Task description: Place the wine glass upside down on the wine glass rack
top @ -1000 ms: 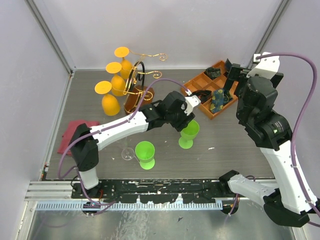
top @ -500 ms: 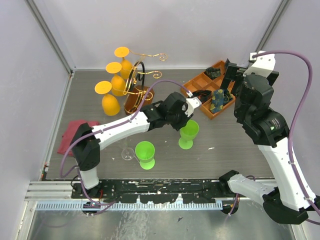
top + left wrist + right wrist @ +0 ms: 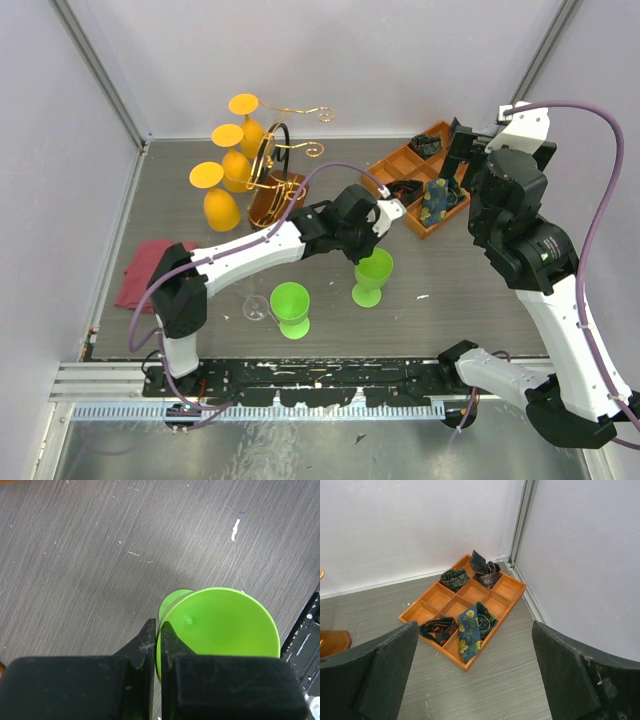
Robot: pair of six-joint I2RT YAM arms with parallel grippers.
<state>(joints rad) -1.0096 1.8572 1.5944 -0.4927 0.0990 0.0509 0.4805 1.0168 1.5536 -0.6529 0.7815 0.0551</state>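
Note:
A green wine glass [image 3: 372, 274] is upright in the middle of the table, mouth up. My left gripper [image 3: 376, 243] is shut on its rim, one finger inside the bowl and one outside. In the left wrist view the glass [image 3: 225, 625] fills the lower right, with its foot showing at the bowl's upper left, and the gripper [image 3: 159, 641] pinches its near rim. The wine glass rack [image 3: 275, 170], gold wire on a brown wooden base, stands at the back left with three orange glasses [image 3: 222, 180] hanging upside down. My right gripper [image 3: 474, 626] is open and empty, high above the orange tray.
A second green glass [image 3: 290, 308] stands near the front, with a clear glass [image 3: 255, 308] beside it. An orange compartment tray [image 3: 412, 158] with rolled ties sits at the back right; it also shows in the right wrist view [image 3: 437, 600]. A red cloth [image 3: 135, 275] lies at the left.
My left gripper has moved down a little and closed on the green glass. The right arm has barely moved.

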